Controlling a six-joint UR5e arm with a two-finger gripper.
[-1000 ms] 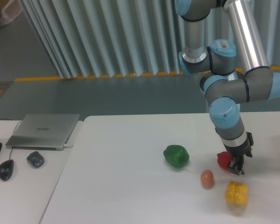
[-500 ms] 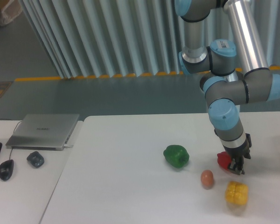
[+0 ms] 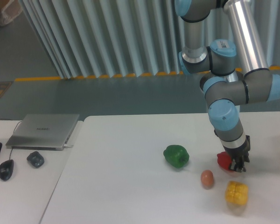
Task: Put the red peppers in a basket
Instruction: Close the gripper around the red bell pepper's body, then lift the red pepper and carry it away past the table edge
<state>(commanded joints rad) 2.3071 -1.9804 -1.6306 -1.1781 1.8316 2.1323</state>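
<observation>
The red pepper [image 3: 223, 161] sits on the white table [image 3: 130, 163] at the right, mostly hidden behind my gripper [image 3: 235, 166]. The gripper is down at the pepper, its fingers around it. The view is too small to show whether the jaws press on it. No basket is in view.
A green pepper [image 3: 176, 156] lies left of the red one. A brown egg [image 3: 206, 178] and a yellow pepper [image 3: 236, 192] lie just in front of the gripper. A laptop [image 3: 43, 131], a mouse [image 3: 5, 169] and a small dark object [image 3: 35, 159] are on the left desk.
The gripper has shifted very slightly at the red pepper. Nothing else has moved.
</observation>
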